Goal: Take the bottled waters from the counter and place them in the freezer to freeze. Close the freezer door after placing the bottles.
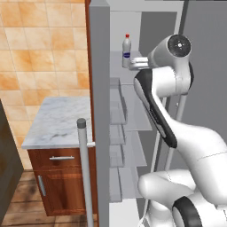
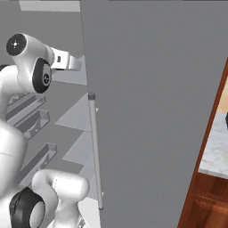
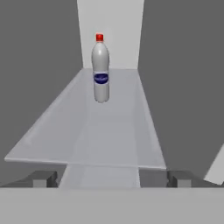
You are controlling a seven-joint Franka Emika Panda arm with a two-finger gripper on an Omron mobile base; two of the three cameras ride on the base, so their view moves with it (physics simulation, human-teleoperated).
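Note:
One bottled water (image 3: 100,70), clear-greyish with a red cap and a blue label, stands upright on an upper shelf (image 3: 109,131) inside the freezer (image 1: 133,111). In the left base view this bottle (image 1: 127,51) is just left of my gripper (image 1: 134,64), apart from it. My gripper (image 3: 112,179) is open, with nothing between its fingertips (image 3: 43,178), and sits at the shelf's front edge, a good way back from the bottle. The freezer door (image 1: 99,111) stands open beside the arm, its bar handle (image 1: 84,168) toward the camera. The counter (image 1: 57,119) lies left of the door.
Door bins (image 1: 116,115) line the inside of the open freezer door, close to my forearm. The plain grey twin door (image 2: 151,111) with its bar handle (image 2: 94,151) is to the right of the opening. Lower shelves (image 1: 133,150) sit below my arm. Wooden cabinets (image 1: 62,177) are under the counter.

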